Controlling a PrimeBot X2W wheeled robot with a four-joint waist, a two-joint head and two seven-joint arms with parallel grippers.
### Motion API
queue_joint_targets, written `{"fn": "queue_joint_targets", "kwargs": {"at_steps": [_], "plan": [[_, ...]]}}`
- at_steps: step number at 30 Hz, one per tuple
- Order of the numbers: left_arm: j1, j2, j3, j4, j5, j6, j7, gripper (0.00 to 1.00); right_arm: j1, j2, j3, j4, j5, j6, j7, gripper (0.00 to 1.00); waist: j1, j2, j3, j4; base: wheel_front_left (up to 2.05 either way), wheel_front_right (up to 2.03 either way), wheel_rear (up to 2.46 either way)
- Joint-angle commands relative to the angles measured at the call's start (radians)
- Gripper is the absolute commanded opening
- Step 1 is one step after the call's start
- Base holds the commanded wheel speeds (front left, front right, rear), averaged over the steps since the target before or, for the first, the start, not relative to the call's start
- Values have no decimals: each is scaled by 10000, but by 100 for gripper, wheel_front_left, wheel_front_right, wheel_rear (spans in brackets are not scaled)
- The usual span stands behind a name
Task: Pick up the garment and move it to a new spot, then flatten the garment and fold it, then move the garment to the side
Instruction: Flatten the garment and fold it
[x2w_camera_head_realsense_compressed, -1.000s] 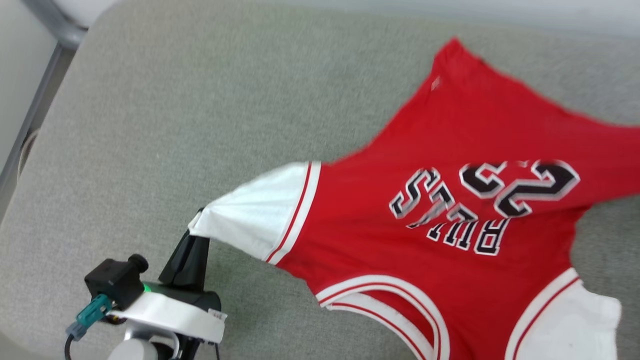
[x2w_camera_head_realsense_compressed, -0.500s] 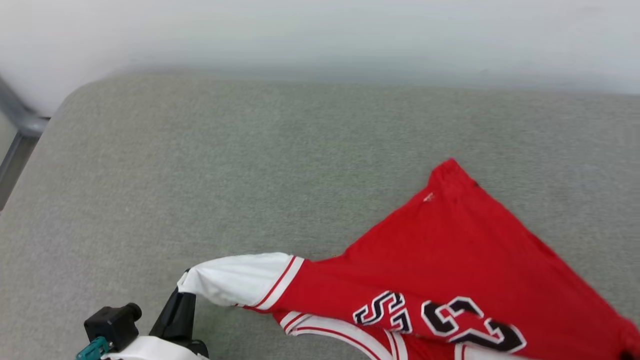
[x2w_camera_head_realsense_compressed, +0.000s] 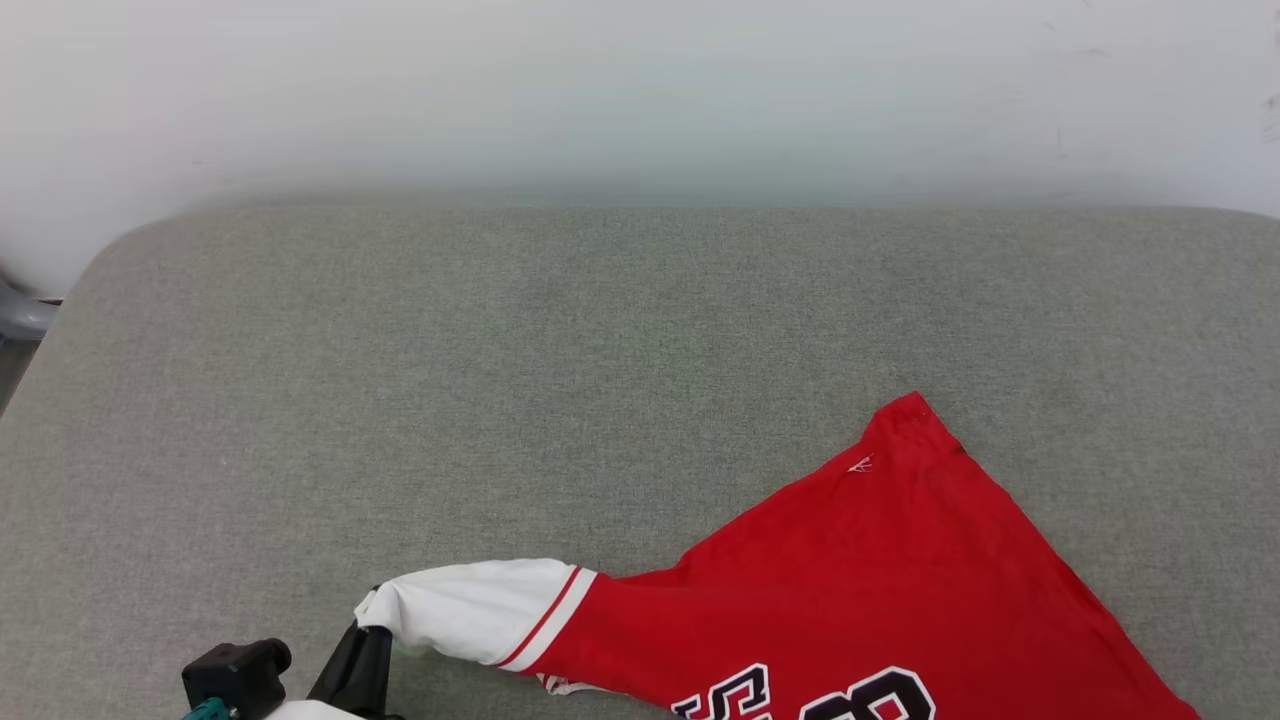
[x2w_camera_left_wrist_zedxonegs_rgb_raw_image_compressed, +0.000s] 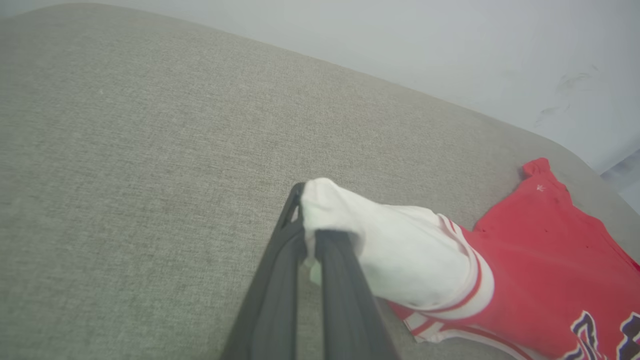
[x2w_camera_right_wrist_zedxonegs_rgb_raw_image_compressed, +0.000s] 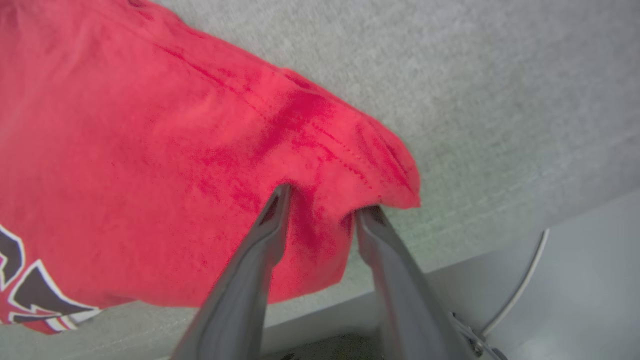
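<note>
I judged the garment (x2w_camera_head_realsense_compressed: 900, 560) limp and light: my left end effector (x2w_camera_left_wrist_zedxonegs_rgb_raw_image_compressed: 311, 220) pinched its white sleeve (x2w_camera_left_wrist_zedxonegs_rgb_raw_image_compressed: 395, 250), my right end effector (x2w_camera_right_wrist_zedxonegs_rgb_raw_image_compressed: 325, 199) stood parted astride a red corner (x2w_camera_right_wrist_zedxonegs_rgb_raw_image_compressed: 390, 180).

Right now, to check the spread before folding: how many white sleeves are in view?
1. The white sleeve lies at the left end of the garment, pinched in the left gripper. A second may be hidden below the head view's edge.
</note>
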Motion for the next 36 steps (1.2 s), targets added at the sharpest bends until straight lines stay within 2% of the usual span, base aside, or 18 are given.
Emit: {"fn": "queue_joint_targets", "kwargs": {"at_steps": [1,6,7,11,13,16,22,25,28,32,36], "plan": [[-7,-24,-29,27,-18,-24,-22,0,-307,-1,30,-60,-41,-7,-624,100,1,-1,7,-9,0,0,0],[-207,-60,-95,94,-16,-71,-96,0,-1132,6,234,-191,-187,-7,-2912,100,1,-1,99,-12,0,0,0],[-372,-69,-111,93,-12,-100,-139,0,-1832,-131,569,-85,-459,-7,-3725,100,1,-1,217,-1,0,0,0],[-770,-120,-203,-3,42,-175,-215,0,-3507,-818,1368,511,-721,-7,-4047,100,1,-1,564,134,0,0,0],[-928,-126,-268,5,73,-209,-223,0,-4104,-1198,1869,921,-838,-7,-3689,100,1,-1,709,230,0,0,0],[-1306,-224,-431,30,157,-304,-283,0,-5245,-1886,2619,1451,-772,-7,-2550,100,1,-1,1024,448,0,0,0],[-1971,-399,-685,124,238,-487,-412,0,-7000,-2754,4013,1825,-583,-7,1092,100,1,-1,1638,959,0,0,0],[-2244,-453,-827,140,297,-560,-474,0,-7615,-3082,4604,1820,-547,-7,2547,100,1,-1,1931,1173,0,0,0],[-2495,-504,-939,160,308,-655,-535,0,-8063,-3329,5092,1930,-627,-7,3366,100,1,-1,2212,1368,0,0,0],[-2731,-608,-1062,224,290,-735,-593,0,-8324,-3443,5655,2335,-430,-7,3810,100,1,-1,2496,1564,0,0,0],[-2871,-693,-1158,349,245,-786,-659,0,-7921,-3388,6259,3004,151,-4,4524,100,1,-1,2612,1724,0,0,0]]}}
